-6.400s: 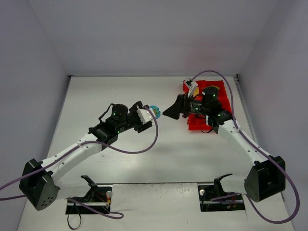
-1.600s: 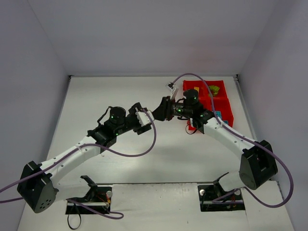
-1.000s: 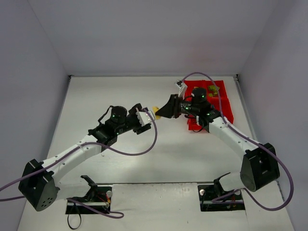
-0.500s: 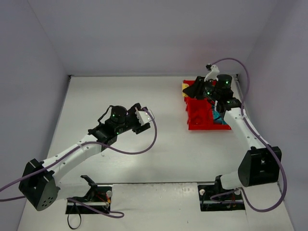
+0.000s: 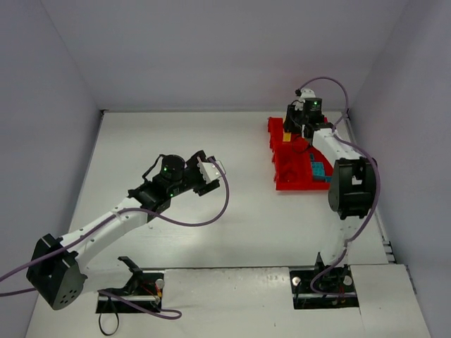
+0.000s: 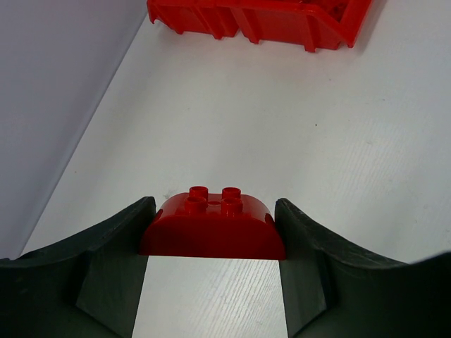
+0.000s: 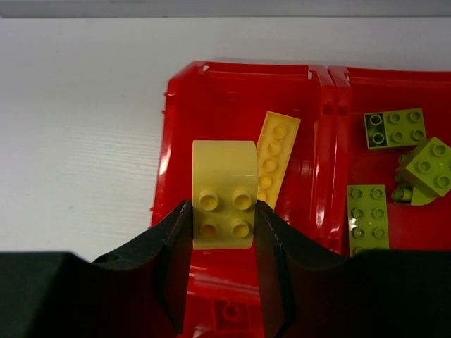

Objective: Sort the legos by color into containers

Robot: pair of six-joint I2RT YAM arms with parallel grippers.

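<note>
A yellow brick (image 7: 224, 190) is gripped by the right pincer (image 7: 224, 215) over the red tray (image 7: 211, 91) bin whose yellow plate (image 7: 275, 158), at 1 o'clock, matches it; a red brick (image 6: 211, 229) is clamped in the left pincer (image 6: 211, 211).

Left of the red tray (image 5: 289, 174), the surface (image 5: 246, 211) lies open as far as the left gripper (image 6: 211, 225) and its red brick (image 6: 211, 229), well apart. Over the tray's far-left bin the right gripper (image 7: 222, 236), jaws on a yellow brick (image 7: 224, 184), blocks entry; the back wall (image 5: 211, 56) stands just behind.
</note>
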